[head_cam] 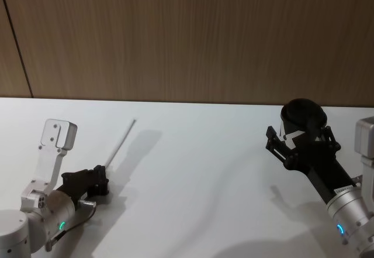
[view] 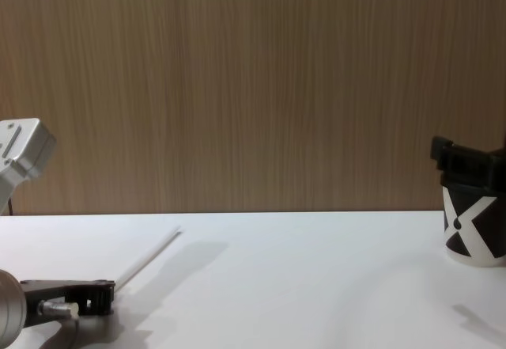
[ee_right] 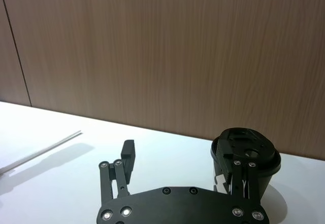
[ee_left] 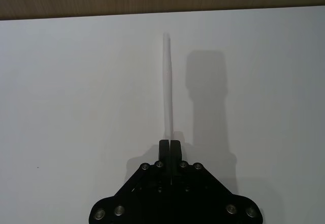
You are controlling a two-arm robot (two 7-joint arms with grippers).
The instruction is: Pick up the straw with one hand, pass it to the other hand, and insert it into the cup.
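- The left gripper [ee_left: 170, 145] sits low over the front-left part of the worktop [head_cam: 193, 170], with its fingers closed fully on the near end of the straw [ee_left: 168, 87]. The rest of the straw juts out toward the back edge and appears tilted up off the surface.
- The right gripper [ee_right: 175, 150] hangs near the right edge with its jaws spread wide and nothing clamped. One finger lies against or just in front of the cup [ee_right: 263, 181]; whether they touch cannot be told.
- The step in hand, as judged, is the hand-over. Carry the straw toward the middle of the worktop and present its free length across the open right jaws.
- Close the right gripper near mid-length before releasing the left. A thin tube held at one end pivots easily.
- Draw the right gripper clear of the cup first, so the cup is not tipped.
- The cup stands upright near the right edge with its lid [ee_right: 249, 142] on. Its contents are hidden, and no straw is in it.
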